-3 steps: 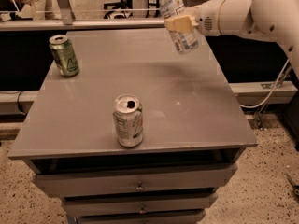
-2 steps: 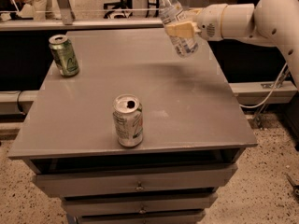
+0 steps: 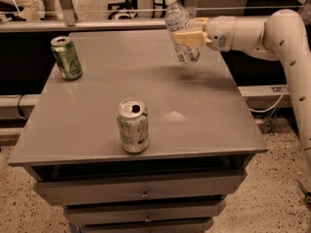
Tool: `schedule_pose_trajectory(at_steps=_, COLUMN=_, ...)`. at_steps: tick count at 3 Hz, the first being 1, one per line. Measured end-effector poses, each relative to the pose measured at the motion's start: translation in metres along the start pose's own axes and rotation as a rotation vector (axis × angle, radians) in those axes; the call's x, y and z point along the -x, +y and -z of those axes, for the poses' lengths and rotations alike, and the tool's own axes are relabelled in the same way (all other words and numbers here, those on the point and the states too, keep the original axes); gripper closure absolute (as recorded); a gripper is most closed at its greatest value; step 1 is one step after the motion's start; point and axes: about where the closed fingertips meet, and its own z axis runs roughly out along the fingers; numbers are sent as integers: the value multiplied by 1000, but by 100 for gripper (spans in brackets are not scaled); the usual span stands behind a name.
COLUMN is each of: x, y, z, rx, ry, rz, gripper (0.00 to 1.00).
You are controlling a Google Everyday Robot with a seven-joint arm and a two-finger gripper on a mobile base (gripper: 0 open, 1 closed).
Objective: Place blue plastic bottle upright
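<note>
While it hangs above the table's (image 3: pixel 146 81) far right side, the gripper (image 3: pixel 184 38) clamps the blue plastic bottle's (image 3: pixel 176 19) middle, cap tilted up-left.

Count: 1 bottle (image 3: pixel 177 19), clamped betw. the jaws of 1 gripper (image 3: pixel 184 37) over the table's far right. 2 cans: green can (image 3: pixel 66 58) well left of jaws, white can (image 3: pixel 132 125) below-left. 1 table (image 3: pixel 204 130), 3 drawers (image 3: pixel 97 191).

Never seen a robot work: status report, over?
Gripper above table, far right, jaws shut on bottle. Bottle tilted, airborne. Green can, white can far off.
</note>
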Motion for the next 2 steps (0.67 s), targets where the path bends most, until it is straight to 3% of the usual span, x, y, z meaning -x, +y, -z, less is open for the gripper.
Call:
schedule_pose_trajectory(at_steps=1, x=-2, y=2, z=0, rx=63, ry=-89, rz=-27, gripper=100)
schedule_pose_trajectory(at_steps=2, x=-9, y=5, z=5, rx=88, ry=-159, rz=-61, gripper=100)
